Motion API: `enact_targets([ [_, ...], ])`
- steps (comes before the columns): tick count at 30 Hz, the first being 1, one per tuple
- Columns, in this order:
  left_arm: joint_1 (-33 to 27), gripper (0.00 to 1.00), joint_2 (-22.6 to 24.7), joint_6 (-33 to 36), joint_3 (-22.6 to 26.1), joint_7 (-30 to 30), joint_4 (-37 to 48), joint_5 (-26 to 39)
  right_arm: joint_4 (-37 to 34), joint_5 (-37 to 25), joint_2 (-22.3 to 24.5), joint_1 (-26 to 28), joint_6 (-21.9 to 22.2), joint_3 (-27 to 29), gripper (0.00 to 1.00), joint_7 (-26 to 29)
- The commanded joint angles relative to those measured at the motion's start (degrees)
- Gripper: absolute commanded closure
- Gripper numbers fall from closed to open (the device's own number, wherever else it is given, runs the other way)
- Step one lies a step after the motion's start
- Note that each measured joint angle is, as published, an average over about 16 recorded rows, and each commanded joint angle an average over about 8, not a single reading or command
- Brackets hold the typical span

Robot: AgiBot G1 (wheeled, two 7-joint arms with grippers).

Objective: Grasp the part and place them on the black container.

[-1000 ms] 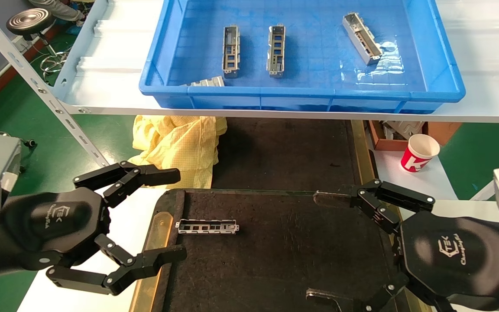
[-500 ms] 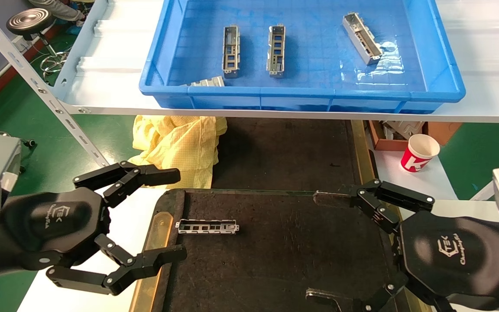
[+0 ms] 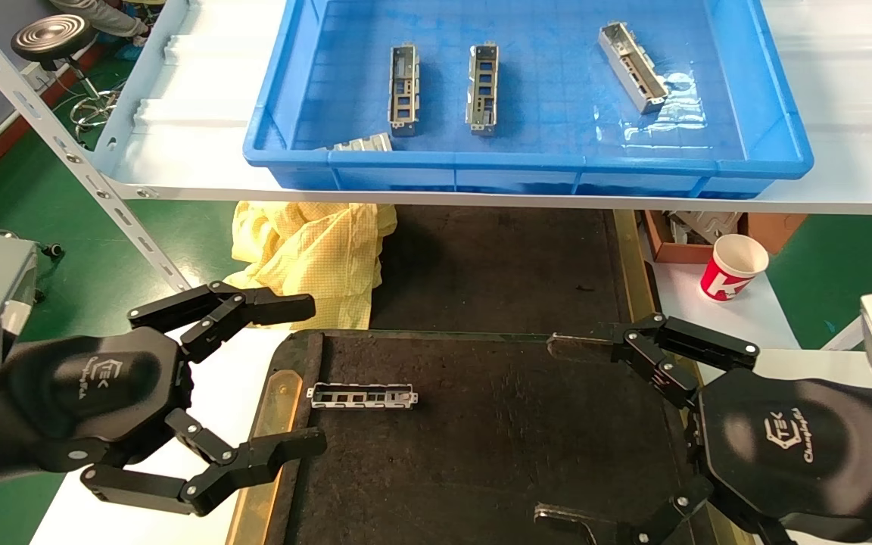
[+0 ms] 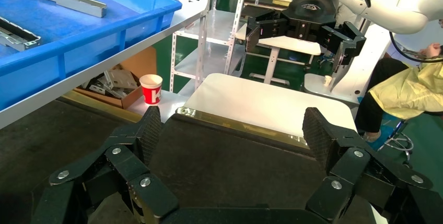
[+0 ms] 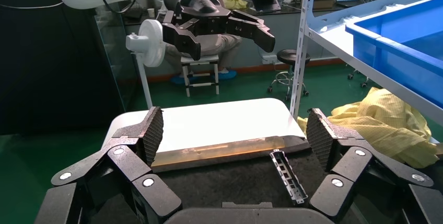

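A blue plastic bin [image 3: 777,144] is sitting on a white shelf [image 3: 179,113] toward twelve o'clock in the head view, and a crumpled yellow cloth [image 3: 315,250] is lying under the shelf's front edge toward ten o'clock. At about two o'clock, a red-and-white paper cup [image 3: 733,267] is standing upright on a white tabletop [image 3: 716,310], just beside a brown cardboard box [image 3: 678,238]. Toward eleven o'clock, a round stool [image 3: 52,36] is standing on the green floor [image 3: 88,250].
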Motion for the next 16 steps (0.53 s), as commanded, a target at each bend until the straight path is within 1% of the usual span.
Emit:
enact_targets([
  [1,0.0,0.0,0.0,0.0,0.0,0.0,0.0,0.0,0.0,0.0,0.0,0.0,0.0,0.0,0.0,0.0],
  [16,0.0,0.0,0.0,0.0,0.0,0.0,0.0,0.0,0.0,0.0,0.0,0.0,0.0,0.0,0.0,0.0],
])
